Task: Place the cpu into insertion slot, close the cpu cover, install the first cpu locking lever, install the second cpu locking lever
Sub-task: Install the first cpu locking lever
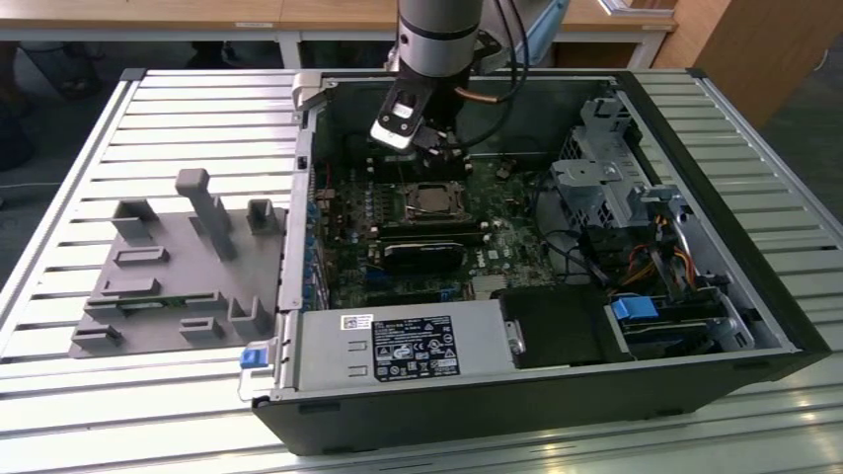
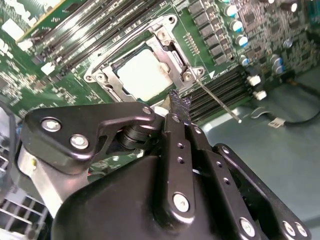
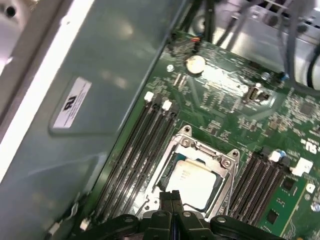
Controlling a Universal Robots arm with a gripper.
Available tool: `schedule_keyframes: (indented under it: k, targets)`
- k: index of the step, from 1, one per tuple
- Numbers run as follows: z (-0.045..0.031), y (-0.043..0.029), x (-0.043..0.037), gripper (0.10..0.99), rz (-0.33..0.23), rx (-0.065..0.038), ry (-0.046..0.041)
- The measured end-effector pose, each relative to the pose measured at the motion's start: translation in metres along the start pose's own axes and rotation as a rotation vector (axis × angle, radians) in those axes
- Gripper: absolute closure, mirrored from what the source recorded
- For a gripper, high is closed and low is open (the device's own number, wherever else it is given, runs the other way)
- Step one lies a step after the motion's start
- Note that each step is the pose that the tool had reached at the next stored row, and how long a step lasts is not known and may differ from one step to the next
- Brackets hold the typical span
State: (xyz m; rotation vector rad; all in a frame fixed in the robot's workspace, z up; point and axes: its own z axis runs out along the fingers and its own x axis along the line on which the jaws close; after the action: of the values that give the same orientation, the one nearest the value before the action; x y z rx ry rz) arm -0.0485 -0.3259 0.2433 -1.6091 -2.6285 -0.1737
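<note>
Right then, the black metal gripper (image 2: 180,102) had its two fingers pressed tight together, with nothing seen between them. Just past its fingertips lay the small square cpu with the pale silvery top (image 2: 142,72), flat inside the black square insertion slot (image 2: 120,62). The thin silvery cpu cover frame (image 3: 202,150) lay down around it. A thin shiny metal rod (image 2: 217,100) stuck out sideways close beside the fingertips, above the green circuit board (image 2: 25,75).
</note>
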Motion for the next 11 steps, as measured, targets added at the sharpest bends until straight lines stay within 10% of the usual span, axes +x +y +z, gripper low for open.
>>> schedule_keyframes:
  k: [11]
  targets:
    - [0.0002, -0.0008, 0.0003, 0.98, -0.152, 0.016, 0.0102]
